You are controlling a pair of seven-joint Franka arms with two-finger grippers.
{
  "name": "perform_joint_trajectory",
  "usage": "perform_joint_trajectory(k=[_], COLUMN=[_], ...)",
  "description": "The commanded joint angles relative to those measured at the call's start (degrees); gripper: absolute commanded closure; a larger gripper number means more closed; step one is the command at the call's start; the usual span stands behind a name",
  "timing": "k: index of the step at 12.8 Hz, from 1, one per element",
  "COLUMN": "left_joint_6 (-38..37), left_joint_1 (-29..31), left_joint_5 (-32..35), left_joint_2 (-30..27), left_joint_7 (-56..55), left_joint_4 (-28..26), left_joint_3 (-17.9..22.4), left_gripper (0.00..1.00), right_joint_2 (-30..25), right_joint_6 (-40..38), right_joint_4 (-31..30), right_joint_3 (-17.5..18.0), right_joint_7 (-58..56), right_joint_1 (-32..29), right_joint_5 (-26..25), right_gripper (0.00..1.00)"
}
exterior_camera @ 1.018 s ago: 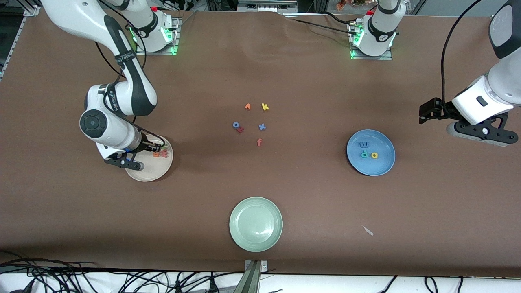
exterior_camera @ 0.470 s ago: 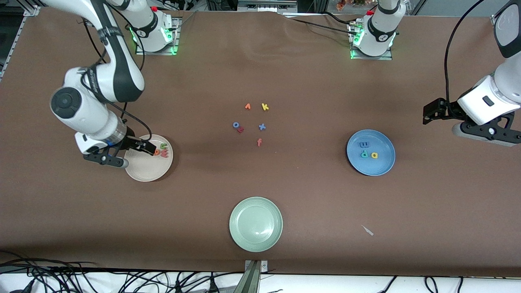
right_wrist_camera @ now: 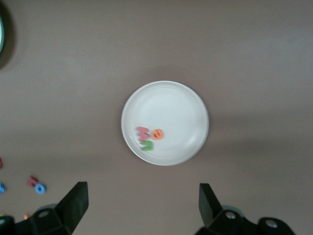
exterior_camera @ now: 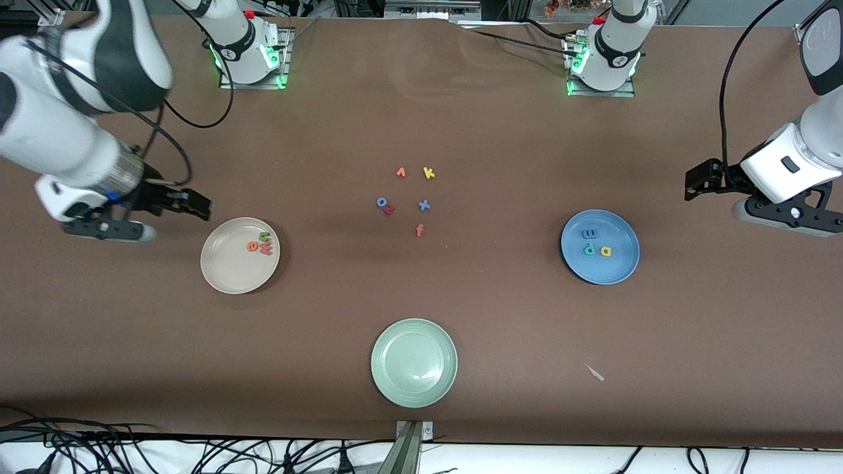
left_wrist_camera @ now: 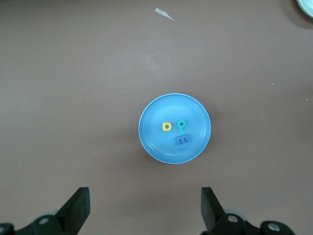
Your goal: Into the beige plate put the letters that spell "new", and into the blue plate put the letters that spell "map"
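right gripper [exterior_camera: 191,203] lifted, open, off beige plate [exterior_camera: 227,270].

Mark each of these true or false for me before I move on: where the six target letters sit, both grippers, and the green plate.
1. The beige plate holds the n, e and w. True.
2. The blue plate holds only two letters. False: m, a and p lie in it.
3. The right gripper grips a letter. False: it is open and empty.
4. The left gripper is open. True.
5. The green plate holds the f. False: it holds nothing.
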Motion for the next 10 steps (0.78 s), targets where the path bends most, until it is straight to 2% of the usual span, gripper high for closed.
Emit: perform_joint_trajectory(k=[1, 6, 8, 10], left_joint_6=[-2.11, -2.28, -2.28, -2.28], left_joint_1=[0.44, 0.44, 0.53, 0.35], left_joint_5=[-1.42, -1.69, -1.51, -1.51], left_joint_2=[0.63, 0.80, 0.72, 0.80], left_joint_7=[1.10, 1.19, 1.10, 1.10], left_joint_4=[2.09, 2.18, 2.18, 2.18], left_joint_3=[0.25, 0.08, 0.17, 0.17], left_gripper=[0.00, 0.00, 0.00, 0.00], right_joint_2=[-2.95, -4.19, -3.93, -3.49], right_joint_6=[-3.88, -5.38, -6.69, -6.96], right_joint_4=[0.95, 1.39, 2.70, 3.24], right_joint_3=[0.34, 1.31, 3.23, 3.68], right_joint_7=[-6.89, -10.24, -10.77, -10.77], right_joint_1=[-3.64, -5.84, -7.50, -7.96], right_joint_5=[-0.48, -1.09, -1.44, -1.53], right_gripper=[0.00, 0.00, 0.00, 0.01])
